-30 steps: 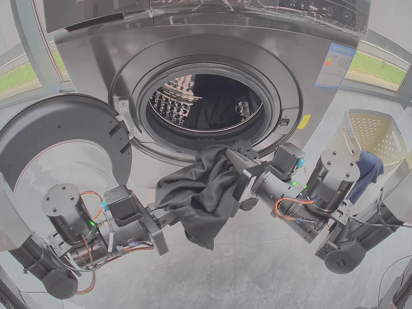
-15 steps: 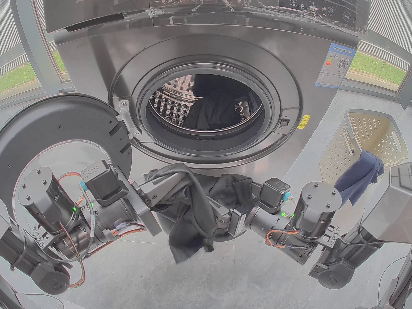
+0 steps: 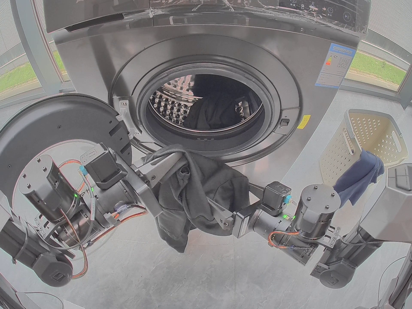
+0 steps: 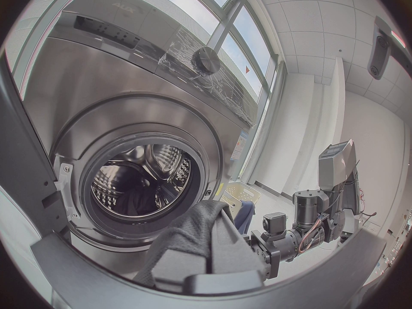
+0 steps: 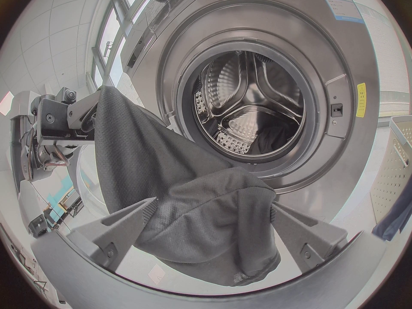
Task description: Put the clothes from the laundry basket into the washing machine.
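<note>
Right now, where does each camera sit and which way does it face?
Head: on the robot's head, looking down at the washing machine; left gripper and right gripper below, dark grey garment across them.
Left wrist: behind the left gripper, looking up at the drum; right gripper beyond.
Right wrist: behind the right gripper, facing the drum.
All share the drum, garment and laundry basket.

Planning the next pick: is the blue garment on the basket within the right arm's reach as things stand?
Probably not yet: the right end effector, jaws open, is around the dark garment held by the left one and points away from the blue garment to its right.
</note>
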